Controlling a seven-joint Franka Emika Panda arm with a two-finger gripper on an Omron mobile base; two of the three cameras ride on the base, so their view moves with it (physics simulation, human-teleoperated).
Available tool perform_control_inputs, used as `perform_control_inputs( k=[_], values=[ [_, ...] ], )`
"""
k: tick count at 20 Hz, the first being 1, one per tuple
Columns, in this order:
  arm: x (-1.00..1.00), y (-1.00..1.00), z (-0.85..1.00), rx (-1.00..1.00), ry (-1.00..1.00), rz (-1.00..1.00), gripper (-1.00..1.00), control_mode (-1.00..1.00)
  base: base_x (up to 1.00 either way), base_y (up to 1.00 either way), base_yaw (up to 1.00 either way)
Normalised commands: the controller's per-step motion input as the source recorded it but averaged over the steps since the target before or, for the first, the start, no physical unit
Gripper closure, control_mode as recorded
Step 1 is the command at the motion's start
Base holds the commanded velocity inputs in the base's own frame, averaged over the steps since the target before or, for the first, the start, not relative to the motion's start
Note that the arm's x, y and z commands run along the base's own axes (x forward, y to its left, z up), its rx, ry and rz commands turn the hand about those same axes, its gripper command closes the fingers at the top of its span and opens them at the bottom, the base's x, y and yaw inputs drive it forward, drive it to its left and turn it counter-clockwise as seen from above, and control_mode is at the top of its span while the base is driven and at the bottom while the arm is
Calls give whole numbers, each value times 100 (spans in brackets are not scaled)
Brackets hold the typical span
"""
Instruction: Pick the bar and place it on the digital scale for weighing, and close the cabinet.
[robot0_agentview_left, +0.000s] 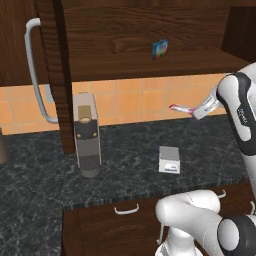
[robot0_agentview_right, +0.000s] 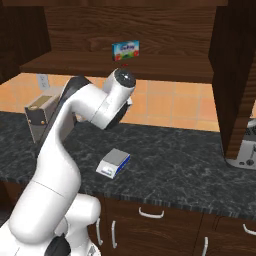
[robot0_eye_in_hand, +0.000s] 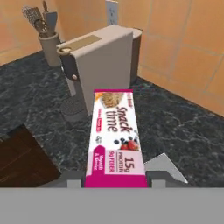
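The gripper (robot0_agentview_left: 192, 111) was clamped on the bar (robot0_eye_in_hand: 114, 139), holding it roughly level in the air above the counter (robot0_agentview_left: 130, 145), in front of the tiled wall and below the open cabinet (robot0_agentview_left: 145, 62). Looked like the carry step: bar picked, not yet weighed, w/ the digital scale (robot0_agentview_left: 169, 159) lower down on the counter, apart from it. Next, I'd say, it needed to come down over the scale, set the bar flat and let go, then deal w/ the cabinet door (robot0_agentview_left: 40, 40).
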Motion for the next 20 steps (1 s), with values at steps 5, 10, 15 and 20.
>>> perform_control_inputs(
  k=[5, 10, 15, 20],
  values=[
    [12, -10, -57, 0, -4, 36, 100, -100, 0, 0, 0],
    [38, 1, -54, 0, -15, 14, 100, -100, 0, 0, 0],
    [37, 4, -60, 0, -12, 5, 100, -100, 0, 0, 0],
    [42, -5, -62, 0, 0, 13, 100, -100, 0, 0, 0]
  ],
)
